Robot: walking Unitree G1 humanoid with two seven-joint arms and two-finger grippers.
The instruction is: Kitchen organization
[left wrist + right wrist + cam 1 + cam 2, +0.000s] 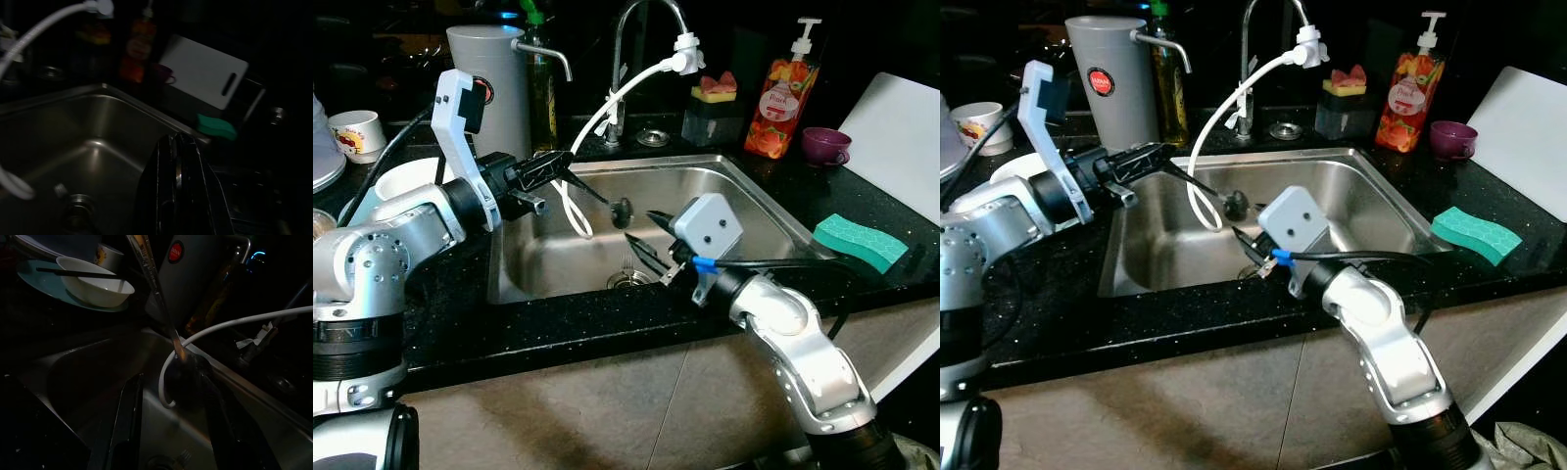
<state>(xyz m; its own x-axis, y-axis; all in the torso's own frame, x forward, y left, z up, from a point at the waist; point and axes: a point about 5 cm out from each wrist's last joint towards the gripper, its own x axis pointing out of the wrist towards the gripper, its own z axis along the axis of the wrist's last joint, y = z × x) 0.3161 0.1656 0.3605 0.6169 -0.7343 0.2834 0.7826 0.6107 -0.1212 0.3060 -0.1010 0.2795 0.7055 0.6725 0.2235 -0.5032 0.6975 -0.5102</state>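
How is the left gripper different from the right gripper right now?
The left gripper is shut on a long spoon; the right gripper is open and holds nothing. The left gripper reaches in from the sink's left rim; the right gripper hangs over the middle of the basin. Both have black fingers and sit above the sink.

My own right arm [783,323] covers the front right corner of the sink [744,186], and the drain [628,279] peeks out only partly behind my right gripper [641,235]. The cutting board [901,147] runs off the right edge. My left wrist view is too dark to read the bottles [139,44].
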